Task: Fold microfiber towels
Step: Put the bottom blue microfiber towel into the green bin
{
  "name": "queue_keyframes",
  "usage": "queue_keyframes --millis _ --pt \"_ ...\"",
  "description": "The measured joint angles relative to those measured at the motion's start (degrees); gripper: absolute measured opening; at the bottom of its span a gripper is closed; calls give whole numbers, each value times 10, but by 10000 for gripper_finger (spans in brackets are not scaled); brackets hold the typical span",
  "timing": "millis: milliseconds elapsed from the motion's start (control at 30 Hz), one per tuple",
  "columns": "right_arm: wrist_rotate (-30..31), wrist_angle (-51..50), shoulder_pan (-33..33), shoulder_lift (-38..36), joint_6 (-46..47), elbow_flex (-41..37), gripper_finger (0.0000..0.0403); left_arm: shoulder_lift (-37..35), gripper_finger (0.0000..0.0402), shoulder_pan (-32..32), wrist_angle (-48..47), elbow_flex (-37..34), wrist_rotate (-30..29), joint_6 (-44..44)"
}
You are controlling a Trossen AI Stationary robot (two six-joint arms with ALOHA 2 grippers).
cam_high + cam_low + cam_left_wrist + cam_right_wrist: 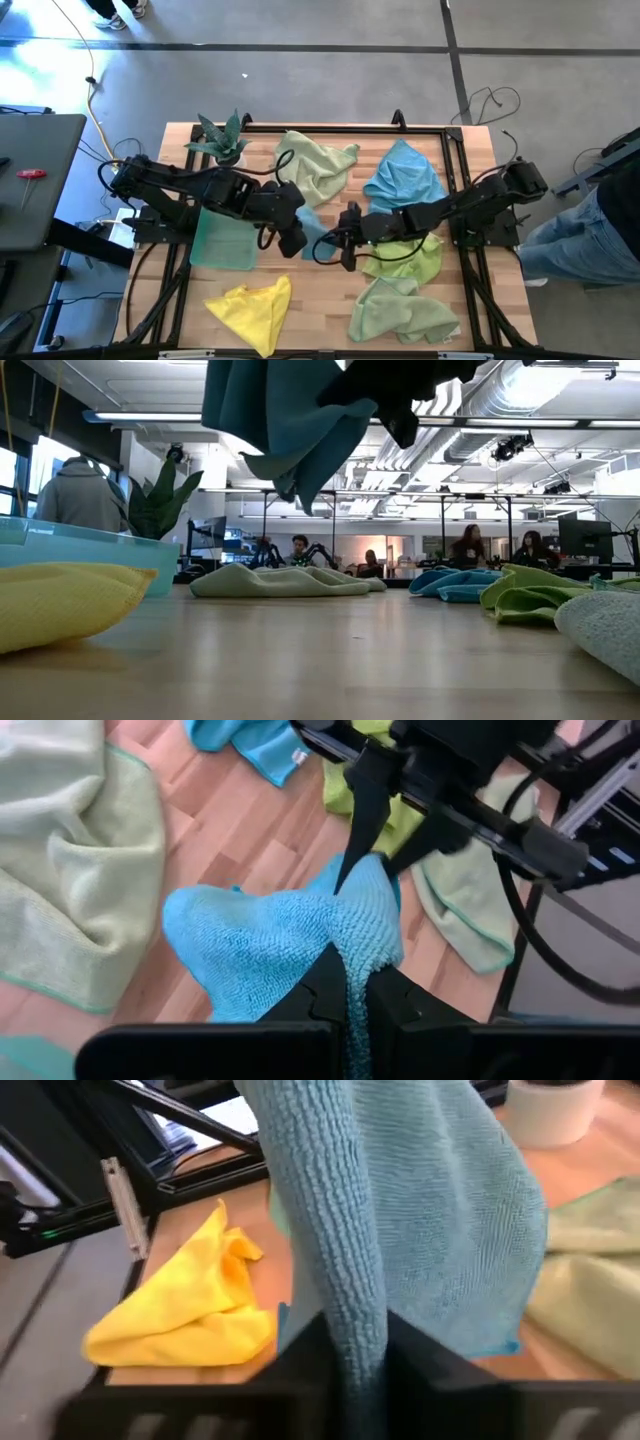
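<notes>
Both our grippers are clamped on one teal towel (312, 228), lifted above mid-table: the left gripper (297, 240) pinches one part, the right gripper (345, 240) another, arms reaching inward from either side. Its looped pile hangs in folds. On the wooden table (330, 300) we count five more crumpled towels: three pale green, one sky blue towel (405, 175), one yellow towel (255, 308).

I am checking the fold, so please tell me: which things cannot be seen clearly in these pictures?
- Teal towel: low view's top edge cuts it off; both grips hidden.
- Towel's far half, right wrist view: hidden by its own drape.
- Right gripper: body cut off in the left wrist view.
</notes>
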Motion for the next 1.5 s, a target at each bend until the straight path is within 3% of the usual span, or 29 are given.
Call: queue_keyframes --millis 400,767,1000,1300,1500 --pt "-96 -94 0 -60 66 0 2 14 0 -42 1 -1 24 -3" --pt "-196 -193 5 -80 100 0 1 107 1 -62 33 -1 31 16" --pt "-201 -218 5 -80 104 0 0 149 1 -55 71 0 80 41" --pt "-199 -222 -8 -80 58 21 0 152 2 -55 73 0 77 46" --pt "-195 -234 -16 -80 46 21 0 151 46 -55 73 0 77 55"
